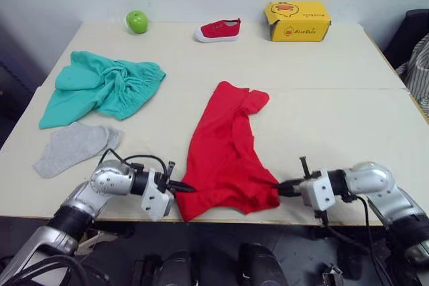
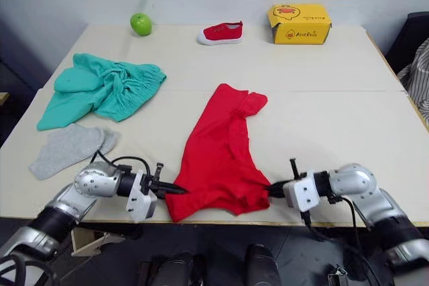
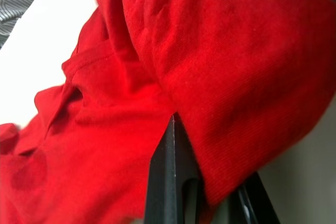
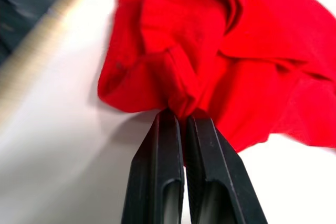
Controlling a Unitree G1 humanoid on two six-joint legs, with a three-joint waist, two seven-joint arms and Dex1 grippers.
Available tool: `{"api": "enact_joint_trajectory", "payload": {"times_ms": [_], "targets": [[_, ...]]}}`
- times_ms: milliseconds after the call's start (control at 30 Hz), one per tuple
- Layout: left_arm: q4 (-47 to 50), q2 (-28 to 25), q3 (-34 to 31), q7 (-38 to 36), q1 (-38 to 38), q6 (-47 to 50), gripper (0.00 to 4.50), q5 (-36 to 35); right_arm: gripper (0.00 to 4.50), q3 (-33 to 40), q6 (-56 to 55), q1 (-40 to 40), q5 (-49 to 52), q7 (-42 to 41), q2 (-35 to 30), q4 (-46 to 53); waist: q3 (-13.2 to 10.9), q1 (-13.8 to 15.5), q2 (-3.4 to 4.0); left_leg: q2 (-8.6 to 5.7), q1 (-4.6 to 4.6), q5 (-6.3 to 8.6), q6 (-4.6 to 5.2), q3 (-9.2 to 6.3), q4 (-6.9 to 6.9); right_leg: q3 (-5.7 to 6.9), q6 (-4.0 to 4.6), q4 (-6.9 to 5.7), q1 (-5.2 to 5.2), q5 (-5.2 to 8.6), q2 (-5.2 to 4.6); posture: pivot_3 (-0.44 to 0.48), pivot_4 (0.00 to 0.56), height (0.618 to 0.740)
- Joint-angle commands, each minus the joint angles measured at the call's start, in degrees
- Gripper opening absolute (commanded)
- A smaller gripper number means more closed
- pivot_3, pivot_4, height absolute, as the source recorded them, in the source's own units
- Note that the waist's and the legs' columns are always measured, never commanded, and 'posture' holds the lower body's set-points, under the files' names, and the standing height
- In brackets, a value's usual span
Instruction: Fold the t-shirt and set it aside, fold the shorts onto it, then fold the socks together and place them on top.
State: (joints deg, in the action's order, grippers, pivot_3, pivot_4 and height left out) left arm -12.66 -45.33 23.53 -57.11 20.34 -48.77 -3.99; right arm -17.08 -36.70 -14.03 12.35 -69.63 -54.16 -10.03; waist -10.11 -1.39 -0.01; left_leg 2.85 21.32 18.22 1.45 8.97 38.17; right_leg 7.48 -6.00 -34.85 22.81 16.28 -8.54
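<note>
While both grippers pinch the t-shirt (image 1: 224, 152), the shorts (image 1: 100, 85) lie apart.

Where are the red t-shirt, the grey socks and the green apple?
t-shirt (image 1: 221, 149), left eye view, middle of its red body.
socks (image 1: 72, 147), left eye view, middle of the grey pair.
green apple (image 1: 137, 21), left eye view, its round front.

Left tool (image 1: 190, 189) pinched closed, right tool (image 1: 278, 185) pinched closed, arms low
</note>
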Motion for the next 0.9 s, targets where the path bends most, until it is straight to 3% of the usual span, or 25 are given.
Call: {"api": "enact_joint_trajectory", "payload": {"times_ms": [33, 267, 533, 733, 900], "targets": [[6.4, -1.7, -2.6, 0.2, -3.0, 3.9, 0.02, -1.4, 0.02, 4.0, 7.3, 4.8, 2.2, -0.2, -4.2, 7.4, -0.1, 0.1, -0.10, 0.00, -0.01, 0.02, 0.02, -0.01, 0.02, -0.01, -0.01, 0.01, 0.00, -0.01, -0.01, 0.000, 0.150, 0.740], [17.2, -5.3, -5.6, -0.2, -13.0, 11.2, 0.02, -3.9, 0.02, 8.5, 17.0, 17.7, 6.1, -0.6, -9.3, 21.1, -0.1, 0.3, -0.12, 0.32, 0.00, 0.34, -0.01, -0.04, -0.02, -0.01, 0.13, 0.08, 0.07, 0.06, -0.01, 0.000, 0.150, 0.740], [22.5, -7.2, -7.5, -3.9, -14.6, 22.0, 0.02, -9.6, 0.02, 13.1, 27.4, 24.9, 12.2, -4.5, -13.7, 28.7, -0.1, 1.4, -0.19, 0.39, 0.01, 0.35, -0.03, -0.03, 0.00, 0.02, 0.20, 0.06, 0.12, 0.10, 0.11, 0.000, 0.150, 0.740], [23.4, -8.7, -11.6, -8.5, -10.3, 38.1, 0.02, -20.3, 0.02, 17.3, 36.1, 18.8, 19.0, -3.6, -11.8, 27.9, -0.2, 1.4, -0.28, 0.38, 0.13, 0.34, -0.02, -0.03, 0.02, 0.02, 0.20, 0.03, 0.26, 0.10, 0.24, 0.000, 0.150, 0.740], [16.6, -5.3, -13.8, -10.8, -1.2, 44.5, 0.02, -22.4, 0.02, 19.0, 42.9, 7.5, 21.5, -1.4, -8.5, 22.2, -0.2, 1.4, -0.33, 0.37, 0.21, 0.13, -0.35, -0.02, 0.08, -0.01, 0.21, -0.05, 0.38, 0.10, 0.39, 0.000, 0.150, 0.740]]}}
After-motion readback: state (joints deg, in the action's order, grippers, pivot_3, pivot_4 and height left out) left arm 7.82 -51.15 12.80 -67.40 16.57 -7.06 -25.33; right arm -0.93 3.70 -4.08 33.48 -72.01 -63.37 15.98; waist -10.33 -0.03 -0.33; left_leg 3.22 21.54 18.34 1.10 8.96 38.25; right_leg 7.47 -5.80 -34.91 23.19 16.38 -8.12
